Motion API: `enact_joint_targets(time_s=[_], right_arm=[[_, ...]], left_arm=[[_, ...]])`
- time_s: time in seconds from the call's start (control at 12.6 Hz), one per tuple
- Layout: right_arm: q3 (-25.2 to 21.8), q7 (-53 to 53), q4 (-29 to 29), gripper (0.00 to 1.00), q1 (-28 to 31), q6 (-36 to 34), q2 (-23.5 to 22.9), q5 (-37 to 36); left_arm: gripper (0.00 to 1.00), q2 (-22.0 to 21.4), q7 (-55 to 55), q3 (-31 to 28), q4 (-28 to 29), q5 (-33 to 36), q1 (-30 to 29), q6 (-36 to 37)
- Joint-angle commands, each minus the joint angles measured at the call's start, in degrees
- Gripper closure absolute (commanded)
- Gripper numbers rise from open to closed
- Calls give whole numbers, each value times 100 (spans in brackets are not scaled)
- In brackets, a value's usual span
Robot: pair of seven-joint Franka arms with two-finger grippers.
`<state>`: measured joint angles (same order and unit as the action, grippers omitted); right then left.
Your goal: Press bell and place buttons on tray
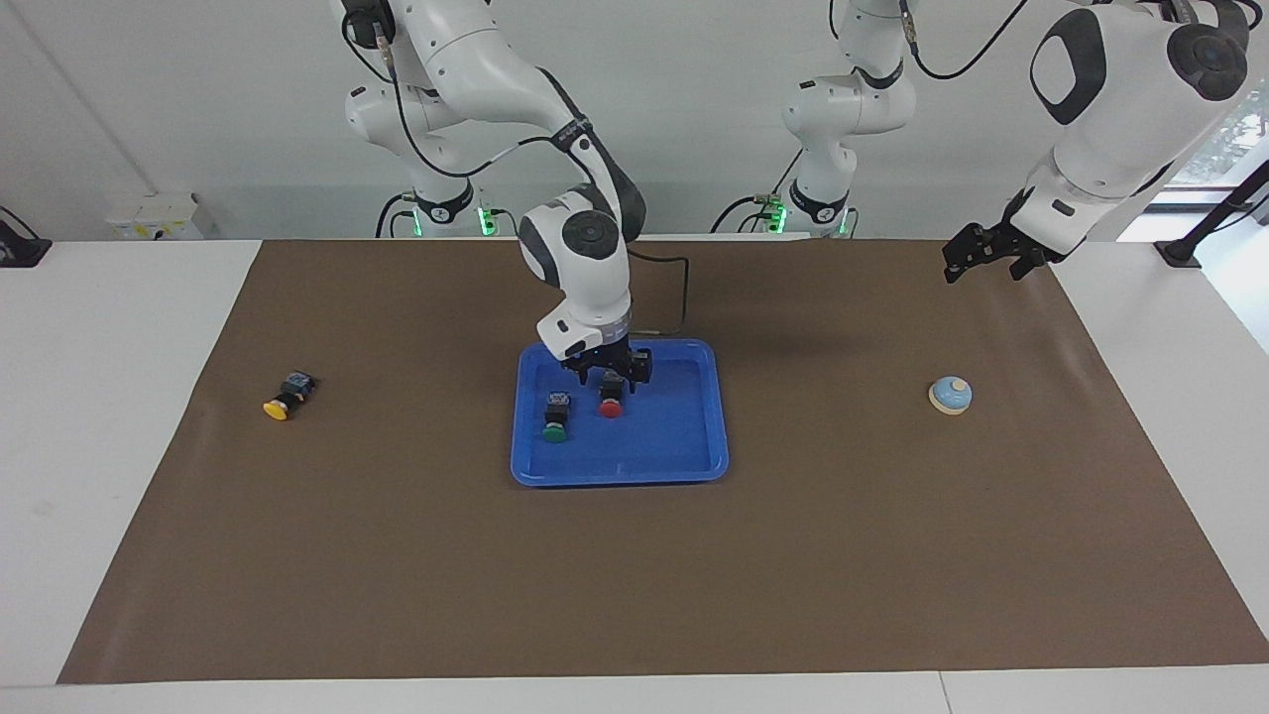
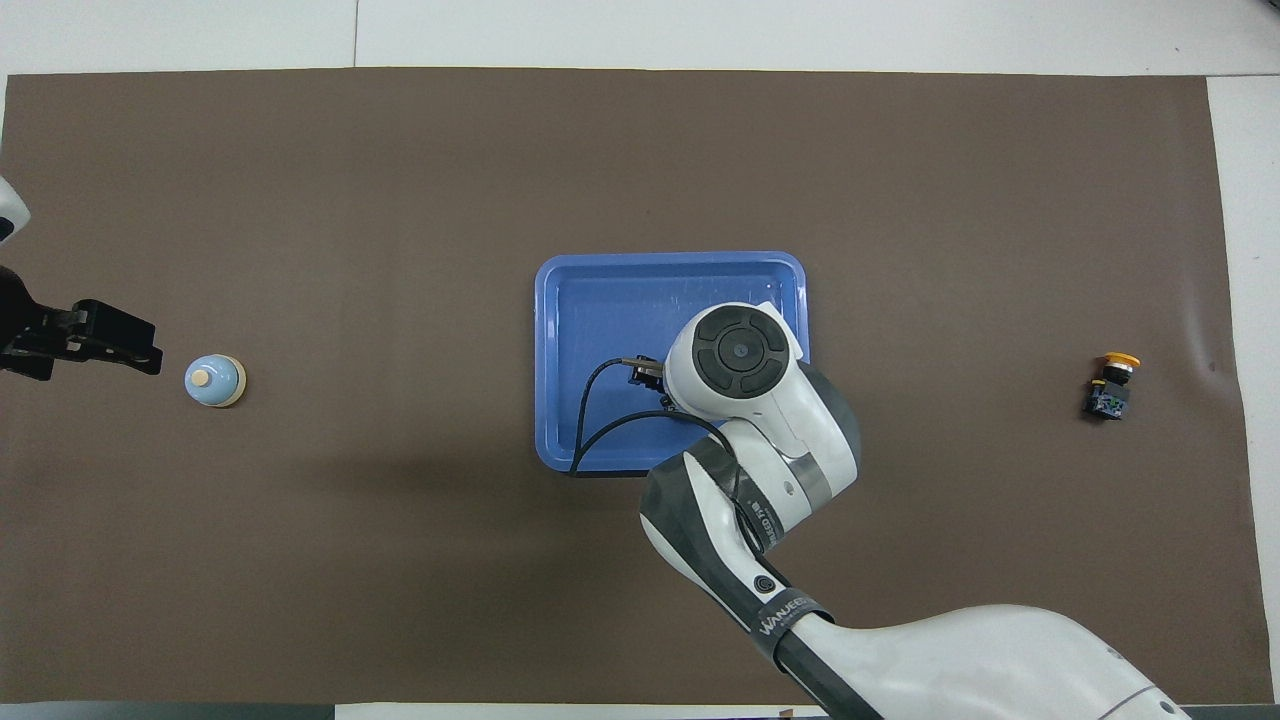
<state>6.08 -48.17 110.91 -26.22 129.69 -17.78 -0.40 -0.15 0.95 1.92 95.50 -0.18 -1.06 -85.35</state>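
On the blue tray [image 1: 694, 461] at mid-table I count two buttons, green button [image 1: 556, 429] and red button [image 1: 610, 407]; right gripper [image 1: 607, 375] spread above red. Yellow button [image 1: 277, 408] remains; bell [image 1: 950, 395] near waiting, open-fingered left gripper [image 1: 981, 256].

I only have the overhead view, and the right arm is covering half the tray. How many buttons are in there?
Observer: Two. A green button lies in the tray, toward the right arm's end.
Operator: And the other one?
Observer: A red button lies beside the green one, directly under the right gripper. It is not gripped.
Operator: Is the left gripper touching the bell?
Observer: No. The left gripper hangs open in the air, well clear of the bell.
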Motion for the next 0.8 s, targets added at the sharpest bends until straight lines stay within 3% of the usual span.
enact_joint_targets(time_s=[0.0,0.16,0.4,0.72], right_arm=[[33,-9,-550,0,458,-1012,449,-74],[16,559,-720,0,835,-1506,704,-74],[7,2191,-659,0,1914,-1929,872,-92],[7,4208,-151,0,3533,-1703,986,-205]], left_arm=[[0,-73,-51,-25,-5,-26,9,72],[0,-73,-51,-25,-5,-26,9,72],[0,-73,-51,-25,-5,-26,9,72],[0,-73,-51,-25,-5,-26,9,72]])
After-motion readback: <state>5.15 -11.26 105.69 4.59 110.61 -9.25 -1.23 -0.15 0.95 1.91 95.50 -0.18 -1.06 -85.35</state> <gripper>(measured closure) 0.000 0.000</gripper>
